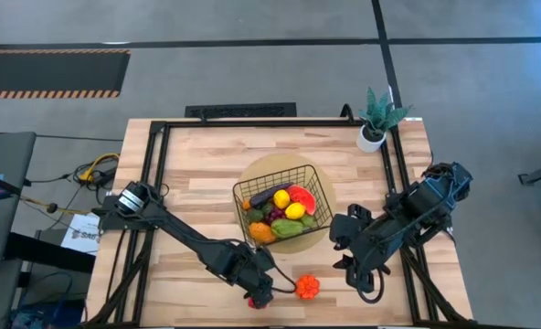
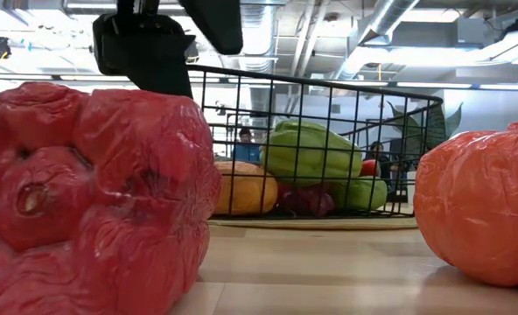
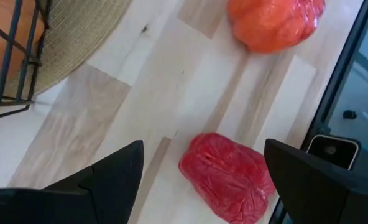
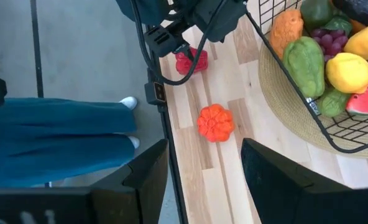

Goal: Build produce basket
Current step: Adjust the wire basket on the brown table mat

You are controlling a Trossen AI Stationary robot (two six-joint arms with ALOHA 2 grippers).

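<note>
At the near edge of the table, the left gripper (image 1: 259, 297) is held with its fingers spread wide and nothing between them, poised directly over the red pepper (image 3: 229, 176), which lies on the bare wood between the two fingertips. The pepper's skin is seen to be wrinkled and glossy, so it is judged to be a light, hollow, somewhat yielding toy that may slip under a hard pinch; a hold across its broad middle, with the lobes seated against the pads, is judged safest. Just beside it, toward the right, the orange pepper (image 1: 307, 287) is left on the table, apart from the red one. Behind both, the basket (image 1: 317, 178) is set on a round tan mat (image 1: 255, 171) and is already filled with produce (image 1: 284, 214). Farther right, the right gripper (image 1: 366, 285) is kept waiting partly open and empty above the table.
</note>
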